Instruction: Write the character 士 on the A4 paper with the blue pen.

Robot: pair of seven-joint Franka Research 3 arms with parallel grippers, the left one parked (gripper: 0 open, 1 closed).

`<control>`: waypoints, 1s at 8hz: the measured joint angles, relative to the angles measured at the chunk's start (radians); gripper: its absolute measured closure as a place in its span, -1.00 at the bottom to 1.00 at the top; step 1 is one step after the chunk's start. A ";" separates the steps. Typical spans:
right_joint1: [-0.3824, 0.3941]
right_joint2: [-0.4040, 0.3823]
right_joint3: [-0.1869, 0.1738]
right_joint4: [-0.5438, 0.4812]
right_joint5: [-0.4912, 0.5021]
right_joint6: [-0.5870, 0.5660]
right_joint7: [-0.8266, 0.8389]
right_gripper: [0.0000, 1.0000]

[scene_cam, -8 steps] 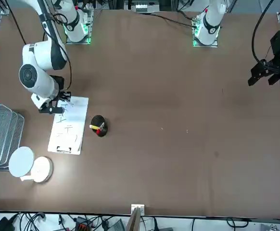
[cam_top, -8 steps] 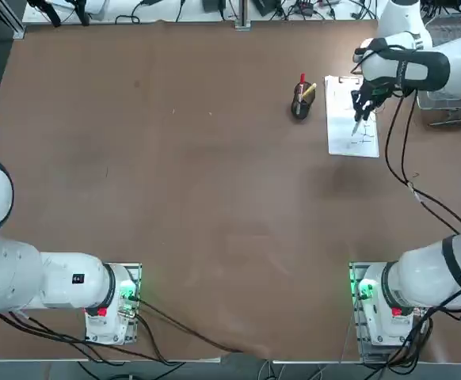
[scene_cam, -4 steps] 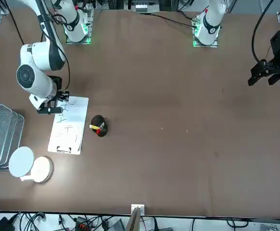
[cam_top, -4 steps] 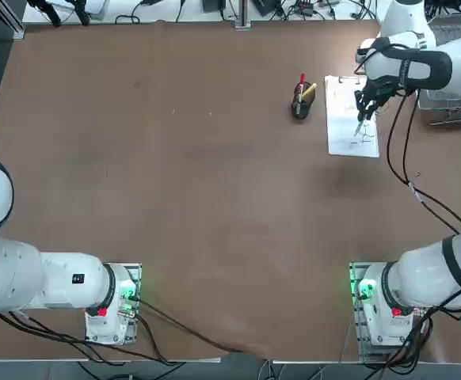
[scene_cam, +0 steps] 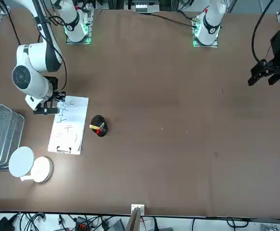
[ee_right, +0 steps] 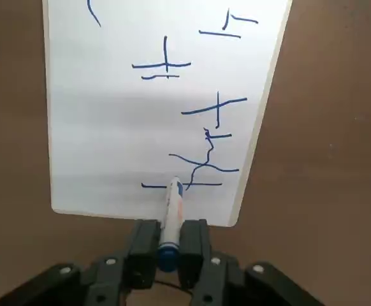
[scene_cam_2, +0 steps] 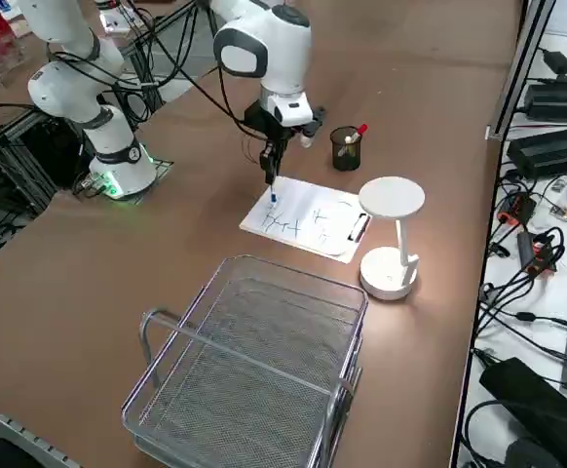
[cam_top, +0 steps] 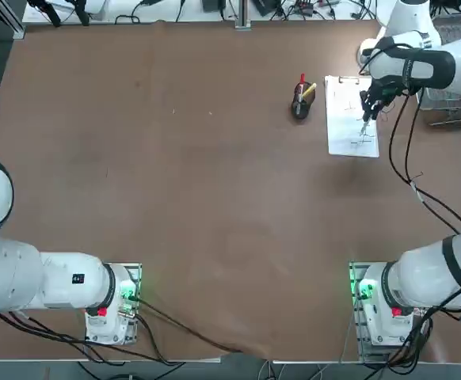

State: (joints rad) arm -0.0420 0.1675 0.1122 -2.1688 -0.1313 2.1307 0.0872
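Blue pen (ee_right: 171, 210) is pinched upright in the right tool (ee_right: 169, 245), tip touching the A4 paper (ee_right: 109, 127) at its near edge; blank paper lies leftward.

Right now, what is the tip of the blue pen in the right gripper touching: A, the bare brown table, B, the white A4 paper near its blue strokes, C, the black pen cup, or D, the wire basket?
B: the right gripper, jaws shut on the blue pen, has its tip down on the A4 paper at the blue strokes.

Brown table (cam_top: 199, 198), cables (scene_cam_2: 532, 244) along its edge
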 joint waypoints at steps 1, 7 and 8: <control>0.000 0.002 -0.001 0.000 0.000 0.001 -0.001 0.60; 0.000 0.021 -0.003 0.000 0.000 0.009 -0.001 0.60; 0.000 0.022 -0.003 0.000 0.000 0.014 -0.001 0.60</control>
State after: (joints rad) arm -0.0421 0.1895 0.1088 -2.1688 -0.1315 2.1442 0.0860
